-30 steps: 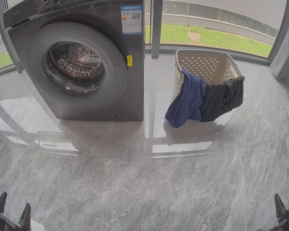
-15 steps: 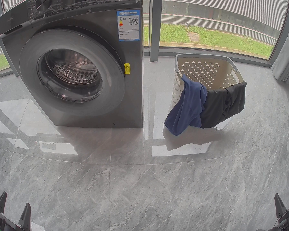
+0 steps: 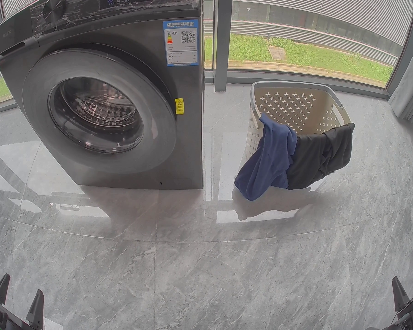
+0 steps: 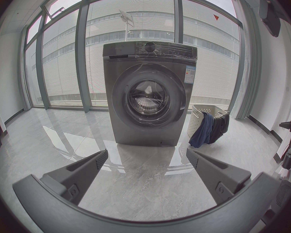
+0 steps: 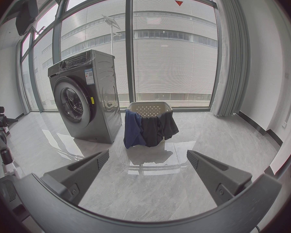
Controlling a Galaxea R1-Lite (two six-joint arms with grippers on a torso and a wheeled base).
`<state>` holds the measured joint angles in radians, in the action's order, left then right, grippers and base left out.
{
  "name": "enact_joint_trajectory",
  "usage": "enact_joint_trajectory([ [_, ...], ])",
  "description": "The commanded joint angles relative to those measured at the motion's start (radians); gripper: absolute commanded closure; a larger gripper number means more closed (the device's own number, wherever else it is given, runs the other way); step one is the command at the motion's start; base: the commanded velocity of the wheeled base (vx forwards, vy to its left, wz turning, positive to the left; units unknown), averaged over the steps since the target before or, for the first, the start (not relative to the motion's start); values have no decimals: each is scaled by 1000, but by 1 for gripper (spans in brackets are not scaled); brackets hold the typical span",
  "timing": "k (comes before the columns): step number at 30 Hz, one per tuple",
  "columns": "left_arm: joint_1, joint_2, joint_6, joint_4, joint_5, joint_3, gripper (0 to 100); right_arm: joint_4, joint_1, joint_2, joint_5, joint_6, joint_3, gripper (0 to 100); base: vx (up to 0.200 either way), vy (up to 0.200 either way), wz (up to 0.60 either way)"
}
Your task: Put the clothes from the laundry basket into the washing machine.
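A cream laundry basket stands on the floor to the right of a grey washing machine. Over the basket's front rim hang a blue garment and a black garment. The machine's round door is closed, with the drum showing through its glass. My left gripper and right gripper are low and near, far from basket and machine, both open and holding nothing.
Glossy grey marble floor lies between me and the machine. Tall windows stand behind the machine and basket, with a grey curtain at the far right. A window post rises between machine and basket.
The whole head view has shifted: machine and basket now look slightly lower and larger, so the camera has moved closer. Both grippers keep their places, and the clothes hang as before.
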<state>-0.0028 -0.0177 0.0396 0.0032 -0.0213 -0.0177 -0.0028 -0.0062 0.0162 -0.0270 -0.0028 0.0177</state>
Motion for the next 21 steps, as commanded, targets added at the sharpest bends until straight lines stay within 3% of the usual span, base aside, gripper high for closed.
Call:
enact_joint_trajectory([
  [1, 0, 16, 0, 0, 0, 15, 0, 0, 0, -10, -1, 0, -18, 0, 0, -200, 0],
  [21, 1, 16, -1, 0, 0, 15, 0, 0, 2, -10, -1, 0, -18, 0, 0, -200, 0],
])
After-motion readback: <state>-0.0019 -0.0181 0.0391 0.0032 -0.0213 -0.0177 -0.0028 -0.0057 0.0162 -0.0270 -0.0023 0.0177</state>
